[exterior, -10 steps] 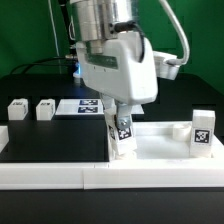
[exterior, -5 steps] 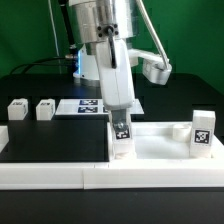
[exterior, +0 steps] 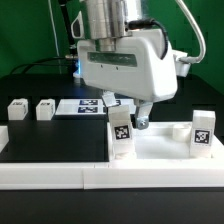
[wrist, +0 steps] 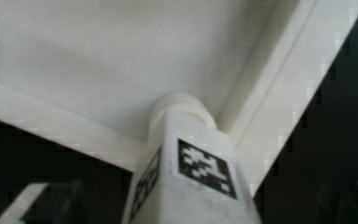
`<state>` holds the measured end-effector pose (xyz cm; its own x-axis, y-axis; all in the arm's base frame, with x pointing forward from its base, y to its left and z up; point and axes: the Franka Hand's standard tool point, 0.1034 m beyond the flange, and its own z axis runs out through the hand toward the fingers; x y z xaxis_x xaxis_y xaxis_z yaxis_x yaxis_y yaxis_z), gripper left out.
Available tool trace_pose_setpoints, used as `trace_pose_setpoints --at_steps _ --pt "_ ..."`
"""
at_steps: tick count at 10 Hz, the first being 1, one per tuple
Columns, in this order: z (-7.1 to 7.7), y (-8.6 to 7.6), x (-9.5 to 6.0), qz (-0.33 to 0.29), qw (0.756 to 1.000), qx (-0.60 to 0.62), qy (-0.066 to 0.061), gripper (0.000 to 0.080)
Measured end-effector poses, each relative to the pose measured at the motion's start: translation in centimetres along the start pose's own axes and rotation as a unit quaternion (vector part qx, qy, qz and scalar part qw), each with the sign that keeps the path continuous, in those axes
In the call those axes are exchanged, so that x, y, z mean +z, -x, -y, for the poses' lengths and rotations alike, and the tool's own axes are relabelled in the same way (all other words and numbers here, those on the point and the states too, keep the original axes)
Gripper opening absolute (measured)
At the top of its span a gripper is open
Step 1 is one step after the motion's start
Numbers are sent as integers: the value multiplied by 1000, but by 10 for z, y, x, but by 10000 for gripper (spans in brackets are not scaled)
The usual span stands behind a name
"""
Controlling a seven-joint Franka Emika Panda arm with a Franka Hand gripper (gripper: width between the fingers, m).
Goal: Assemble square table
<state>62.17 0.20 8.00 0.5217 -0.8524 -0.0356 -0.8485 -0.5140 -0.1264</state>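
- Two small white tagged legs stand upright on the white plastic square slab [exterior: 160, 148]: the corner leg [exterior: 121, 135] at the slab's corner toward the exterior view's left, and the far leg [exterior: 203, 133] at the slab's edge toward the exterior view's right
- Two more loose legs [exterior: 17, 110] [exterior: 45, 109] sit well apart from the slab, off toward the exterior view's left, on the black table [exterior: 50, 140]
- The two-finger gripper [exterior: 127, 108] hangs just above the corner leg with its fingers spread wide and the leg standing loose between them; the wrist view looks straight down that leg's tagged face against the slab
- Step in hand, as I judge it: seating the corner leg in its socket, with the hand let go between turns
- Next move likely calls for closing on the leg for another twist, or, if it is tight, heading for a loose leg
- Against a second ago: the fingers were then around the corner leg and closer together; since then they have opened and the wrist has swung round, while the leg stands where it did
- The long white bar fence [exterior: 60, 175] runs along the slab's near edge, and the marker board [exterior: 85, 105] lies behind the slab's left corner
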Motion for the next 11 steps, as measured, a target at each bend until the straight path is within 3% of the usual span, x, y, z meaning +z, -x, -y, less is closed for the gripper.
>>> trace_pose_setpoints --at_steps 4,7,10,11 --pt "-2 -2 0 -2 988 -153 2 648" --pt "-6 -10 4 -18 956 -292 1 648" --pt "-7 -10 4 -18 953 -301 2 640" --pt "-6 -10 4 -18 957 -289 1 475"
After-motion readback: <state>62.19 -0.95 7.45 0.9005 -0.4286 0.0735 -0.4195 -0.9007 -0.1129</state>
